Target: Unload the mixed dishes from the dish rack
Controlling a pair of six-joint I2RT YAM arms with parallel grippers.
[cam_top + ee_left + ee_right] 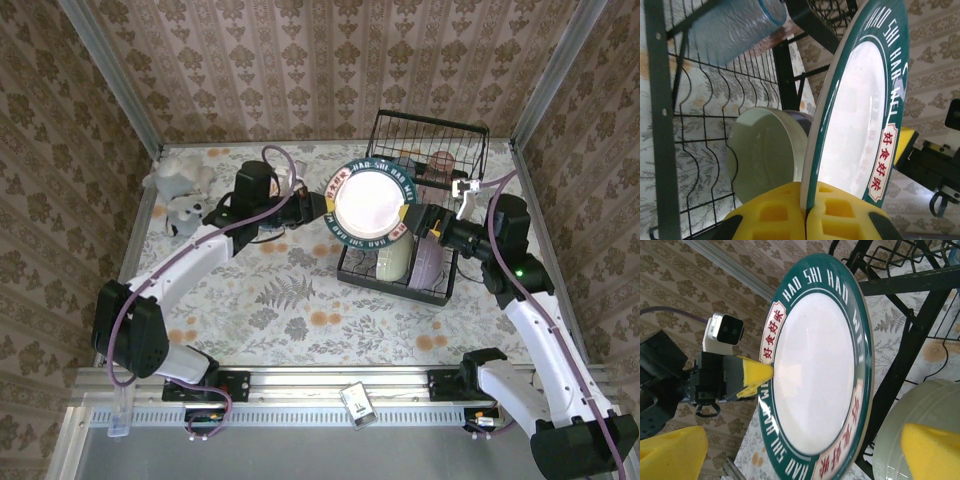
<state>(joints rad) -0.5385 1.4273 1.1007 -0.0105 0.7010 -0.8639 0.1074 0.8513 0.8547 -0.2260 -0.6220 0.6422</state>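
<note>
One black wire two-tier dish rack (395, 286) stands at two o'clock on the floral table (260, 300), a round white plate with dark teal lettered rim (372, 205) over its ten o'clock corner, the left gripper (805, 200) clamped on the plate's nine o'clock rim, the right gripper (418, 222) spread wide at three o'clock.

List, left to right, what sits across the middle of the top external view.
plush toy → left hand → plate → right hand
</note>
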